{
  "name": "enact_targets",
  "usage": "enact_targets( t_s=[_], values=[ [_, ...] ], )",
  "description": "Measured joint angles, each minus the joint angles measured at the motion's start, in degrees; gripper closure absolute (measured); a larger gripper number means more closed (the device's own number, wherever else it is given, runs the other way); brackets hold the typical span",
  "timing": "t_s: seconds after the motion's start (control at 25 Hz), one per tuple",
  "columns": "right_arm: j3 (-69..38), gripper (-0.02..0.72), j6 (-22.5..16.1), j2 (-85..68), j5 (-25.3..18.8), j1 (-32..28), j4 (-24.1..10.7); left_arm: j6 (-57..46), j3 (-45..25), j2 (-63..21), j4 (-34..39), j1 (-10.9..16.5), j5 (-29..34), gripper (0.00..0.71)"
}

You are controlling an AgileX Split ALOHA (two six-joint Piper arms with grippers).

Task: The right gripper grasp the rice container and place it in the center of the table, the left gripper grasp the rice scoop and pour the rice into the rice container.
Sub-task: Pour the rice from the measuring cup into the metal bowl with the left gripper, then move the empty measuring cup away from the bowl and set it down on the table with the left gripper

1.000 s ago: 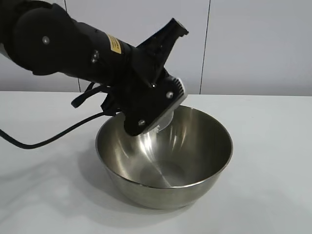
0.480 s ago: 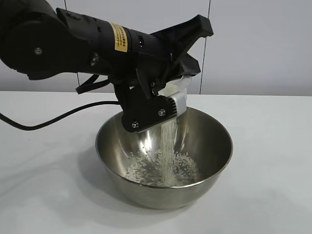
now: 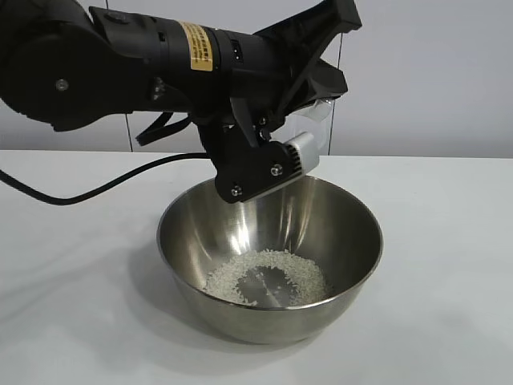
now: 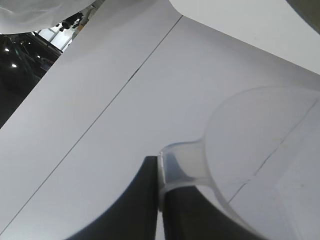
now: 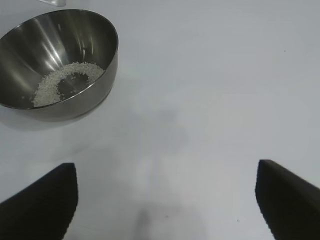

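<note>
Now look from outside: your left pincer (image 3: 300, 152) grips the scoop (image 3: 309, 128), tipped above the bowl (image 3: 269, 257); pouring has stopped, and rice (image 3: 264, 277) rings the bottom. Your right pincer (image 5: 165, 200) hangs wide apart over the desk (image 5: 225, 100).

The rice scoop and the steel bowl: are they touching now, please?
Apart. The exterior view shows the rice scoop held above the rice container.

Steel bowl (image 3: 270, 255) sits upright on white table (image 3: 449, 265), approx. mid-table. Rice (image 3: 267, 277) lies in a ring on its bottom. Clear plastic scoop (image 3: 309, 128), tipped over & looking empty, hangs above bowl's rear rim, held by its handle.
</note>
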State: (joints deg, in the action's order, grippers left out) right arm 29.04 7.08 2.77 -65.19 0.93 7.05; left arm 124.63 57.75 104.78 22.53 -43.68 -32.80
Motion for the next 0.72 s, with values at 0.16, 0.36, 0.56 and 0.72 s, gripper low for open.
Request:
enact_targets(
  t_s=[0.16,0.36,0.56,0.72],
  values=[
    [0.0,0.042,0.0,0.0,0.0,0.0,0.0,-2.8,-0.1,0.0,-0.6,0.0,-0.2,0.704],
    [0.0,0.042,0.0,0.0,0.0,0.0,0.0,-20.1,-4.4,0.0,-3.7,-0.2,-8.7,0.704],
    [0.0,0.042,0.0,0.0,0.0,0.0,0.0,-42.8,-9.1,0.0,-12.2,-1.3,-22.5,0.704],
    [0.0,0.042,0.0,0.0,0.0,0.0,0.0,-56.0,-10.2,0.0,-27.7,-2.7,-30.7,0.704]
  ],
)
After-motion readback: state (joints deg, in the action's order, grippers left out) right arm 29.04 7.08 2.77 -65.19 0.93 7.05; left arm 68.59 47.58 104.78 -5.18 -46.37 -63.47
